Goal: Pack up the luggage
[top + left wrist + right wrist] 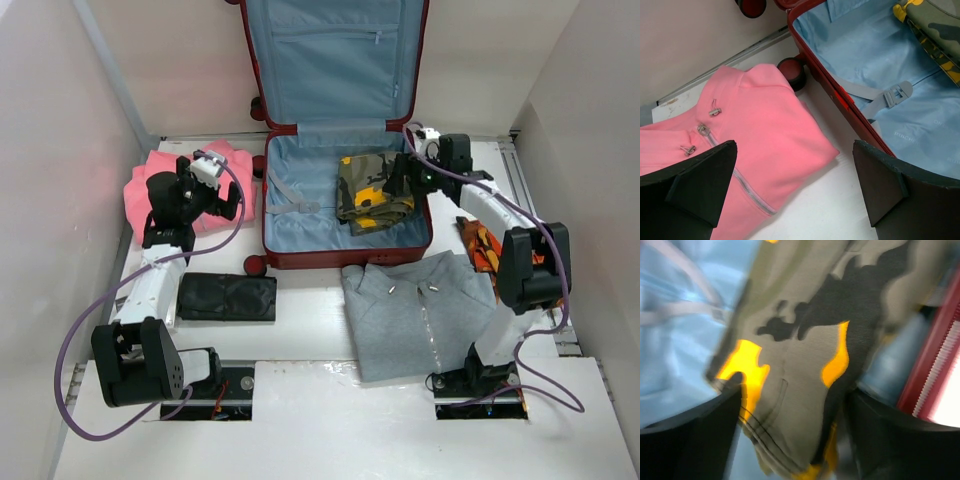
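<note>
**Q:** How does the left gripper (794, 150) stand?

**A:** Its jaws are spread wide and hold nothing. It hangs over a folded pink zip garment (765, 135), which fills the lower left of the left wrist view. In the top view this garment lies at the left of the frame.

**Q:** And the right gripper (795, 387)?

**A:** Its fingers (700, 440) are parted at the bottom of a blurred right wrist view. A camouflage garment (805, 340) with yellow patches spans the gap between them. No clamp on the cloth is visible.

**Q:** Where is the luggage (340, 258)?

**A:** At upper centre of the top view, lying open on the white table (310, 330). Its lid (330, 60) stands raised at the top edge. The camouflage garment rests on the light blue lining, in the right half of the lower shell. A grey strap with a buckle (890, 95) lies across the lining. A dark-red wheel (792, 72) shows just beside the pink garment's collar.

**Q:** What lies outside the case?

**A:** Below it, in the top view:
- a grey zip garment (420, 310) at centre right;
- a black folded item (227, 297) at centre left;
- an orange patterned item (480, 245) at the right, partly behind the right arm.
</note>
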You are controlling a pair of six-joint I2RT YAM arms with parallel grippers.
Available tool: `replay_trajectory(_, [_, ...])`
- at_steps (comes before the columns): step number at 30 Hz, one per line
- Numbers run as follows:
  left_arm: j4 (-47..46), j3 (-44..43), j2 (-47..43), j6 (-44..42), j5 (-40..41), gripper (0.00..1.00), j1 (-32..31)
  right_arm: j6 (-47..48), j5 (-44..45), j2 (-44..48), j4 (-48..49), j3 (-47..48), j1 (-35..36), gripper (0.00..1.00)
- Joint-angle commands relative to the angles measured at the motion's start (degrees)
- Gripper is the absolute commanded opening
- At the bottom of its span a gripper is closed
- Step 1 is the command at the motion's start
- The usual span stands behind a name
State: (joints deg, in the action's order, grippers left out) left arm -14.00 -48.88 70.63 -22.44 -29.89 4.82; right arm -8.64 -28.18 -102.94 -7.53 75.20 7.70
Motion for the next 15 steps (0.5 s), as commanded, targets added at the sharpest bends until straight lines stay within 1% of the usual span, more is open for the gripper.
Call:
replay_trajectory(1, [-2.3, 1.0, -2.2, -0.1, -1.0, 1.00, -0.3, 11.8, 19.2, 3.0, -21.5, 7.0, -0.2, 0.96])
replay_trajectory(2, [-2.3, 1.5, -2.2, -0.1, -1.0, 1.00, -0.3, 13.5, 20.8, 3.0, -24.6, 11.4, 1.0, 0.96])
replay_trajectory(3, [-3.0, 1.5, -2.2, -0.1, -1.0, 1.00, -0.3, 16.3, 22.5, 1.4, -27.7, 13.9, 1.8, 0.96])
replay_trajectory(4, [-3.0, 1.5, -2.2, -0.1, -1.5, 1.00, -0.3, 17.4, 26.8, 0.6, -33.8, 16.4, 2.7, 0.96])
replay_trajectory(5, [-3.0, 1.5, -2.2, -0.1, -1.5, 1.00, -0.3, 18.2, 29.6, -0.2, -36.6, 21.2, 4.3, 0.97])
replay_trajectory(7, [-3.5, 1.5, -2.2, -0.1, -1.5, 1.00, -0.3, 18.9, 34.8, -1.4, -41.8, 24.7, 5.8, 0.97])
replay_trajectory(8, [-3.5, 1.5, -2.2, -0.7, -1.5, 1.00, -0.3, 19.7, 37.3, -1.4, -41.9, 25.9, 6.4, 0.94])
replay_trajectory(9, [-3.5, 1.5, -2.2, -0.7, -1.5, 1.00, -0.3, 19.7, 37.3, -1.4, -41.9, 26.6, 7.7, 0.89])
replay_trajectory(10, [-3.0, 1.5, -2.2, -1.2, -1.5, 1.00, -0.3, 21.5, 36.7, -0.7, -40.0, 26.6, 8.3, 0.82])
replay_trajectory(11, [-3.0, 2.0, -2.2, -1.2, -1.5, 1.00, -0.3, 22.2, 32.6, -0.7, -35.4, 25.8, 8.8, 0.71])
replay_trajectory(12, [-3.0, 2.0, -2.2, -1.2, -1.5, 1.00, -0.3, 22.8, 30.0, -0.7, -33.8, 25.1, 8.8, 0.44])
replay_trajectory(13, [-3.0, 2.0, -2.2, -1.2, -1.5, 1.00, -0.3, 22.8, 25.1, -2.8, -32.8, 25.1, 8.8, 0.19])
replay_trajectory(14, [-3.0, 2.0, -2.2, -1.2, -1.5, 1.00, -0.3, 22.8, 25.0, -4.3, -32.8, 25.1, 8.8, 0.19])
replay_trajectory(15, [-3.0, 2.0, -2.7, -1.2, -1.5, 1.00, -0.3, 22.8, 20.5, -5.7, -32.8, 25.9, 8.8, 0.05])
